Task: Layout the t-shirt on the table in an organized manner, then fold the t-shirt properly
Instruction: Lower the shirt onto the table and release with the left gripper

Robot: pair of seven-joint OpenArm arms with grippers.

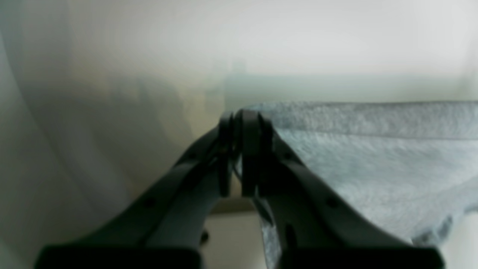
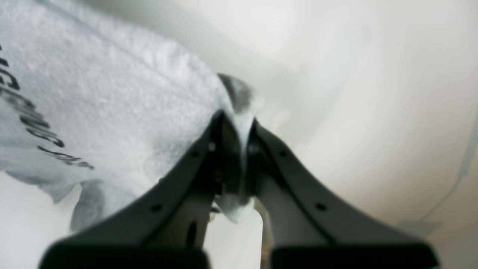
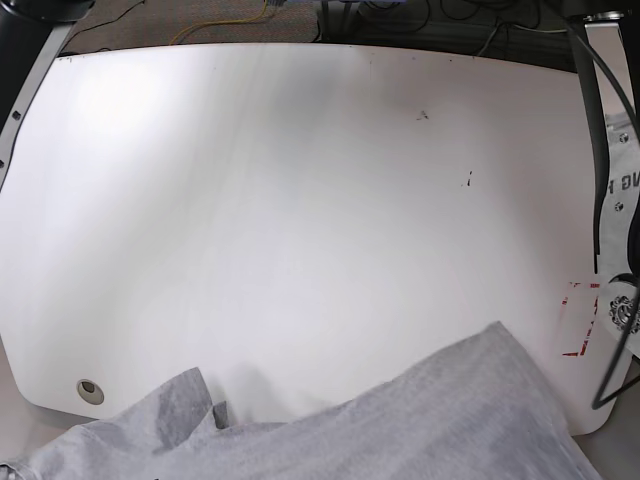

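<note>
Both tools pinch the soft, wrinkly heather-grey t-shirt (image 3: 440,415).

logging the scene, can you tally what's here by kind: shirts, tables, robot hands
t-shirt: 1
table: 1
robot hands: 2, left hand and right hand, each shut on the t-shirt
total: 4

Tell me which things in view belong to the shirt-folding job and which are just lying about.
Job:
- t-shirt, hanging over the near edge
- table
- left gripper, shut on the t-shirt's edge
- right gripper, shut on the t-shirt

Lying about:
- cables behind the table
- grommet hole
- red tape mark
</note>
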